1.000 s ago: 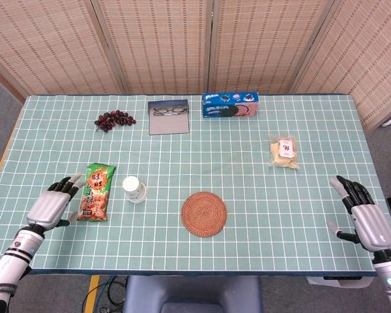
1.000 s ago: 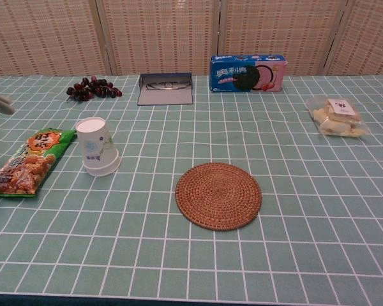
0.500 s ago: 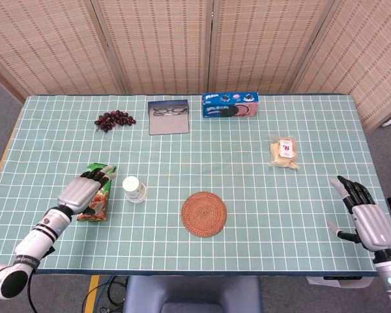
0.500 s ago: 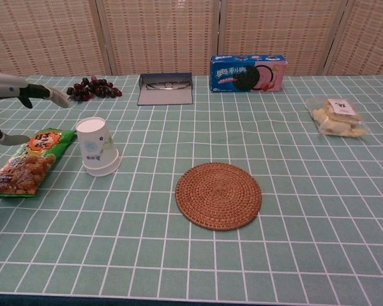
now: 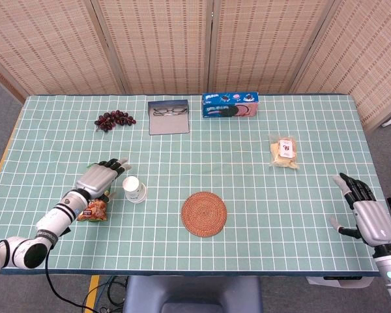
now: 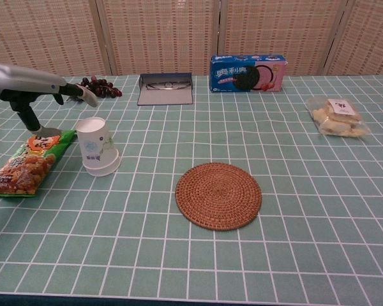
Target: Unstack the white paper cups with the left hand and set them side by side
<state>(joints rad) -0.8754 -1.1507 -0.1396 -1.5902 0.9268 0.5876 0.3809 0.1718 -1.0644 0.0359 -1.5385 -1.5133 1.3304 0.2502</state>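
The white paper cup stack [image 5: 135,189] [image 6: 97,146] stands upside down on the green checked cloth, left of centre. My left hand [image 5: 103,177] [image 6: 32,87] hovers just left of it, above the snack bag, fingers spread and holding nothing. The fingertips reach toward the stack without touching it. My right hand [image 5: 368,215] hovers open near the table's right front corner, far from the cups, and the chest view does not show it.
A green snack bag [image 5: 94,204] [image 6: 27,160] lies under the left hand. A round woven mat [image 5: 204,213] [image 6: 218,195] sits right of the cups. Grapes [image 5: 114,119], a glasses case [image 5: 169,117], a cookie box [image 5: 230,105] and a wrapped pastry [image 5: 284,152] lie farther back.
My left hand has moved rightward over the snack bag, from the table's left edge to just beside the cup stack. The right hand has barely shifted.
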